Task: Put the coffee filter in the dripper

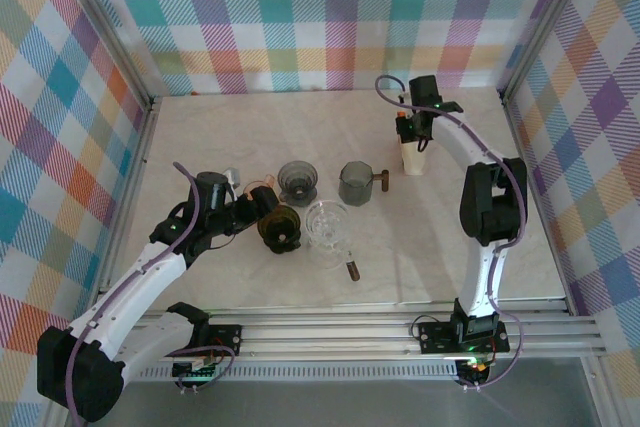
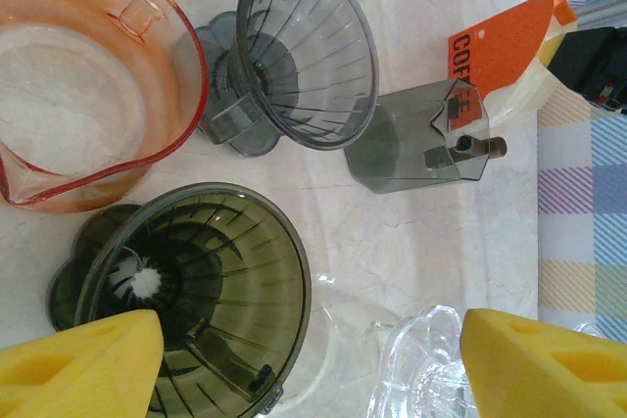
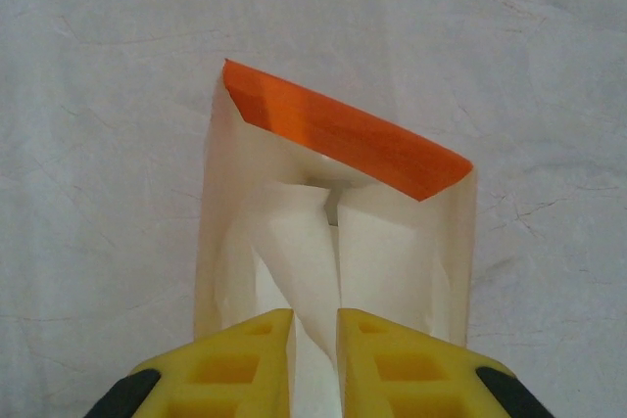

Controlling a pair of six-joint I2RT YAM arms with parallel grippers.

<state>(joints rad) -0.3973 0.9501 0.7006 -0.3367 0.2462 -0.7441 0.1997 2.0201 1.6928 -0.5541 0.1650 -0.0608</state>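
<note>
My right gripper (image 3: 313, 354) pinches nearly closed on a white coffee filter (image 3: 294, 261) inside its orange-topped pack (image 3: 343, 139) — I'd lift slowly, separating one sheet. Left gripper (image 2: 313, 359) wide, empty, over the dark dripper (image 2: 196, 291).

dripper (image 2: 225, 271): glossy smoky plastic | coffee filter (image 3: 289, 242): matt white paper | table (image 3: 98, 66): matt, creased covering

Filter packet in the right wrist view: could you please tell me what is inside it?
Folded white filters sit inside the packet, below its orange flap; the right pincer pinches one fold. Their number and the packet's bottom are hidden by the folds.
</note>
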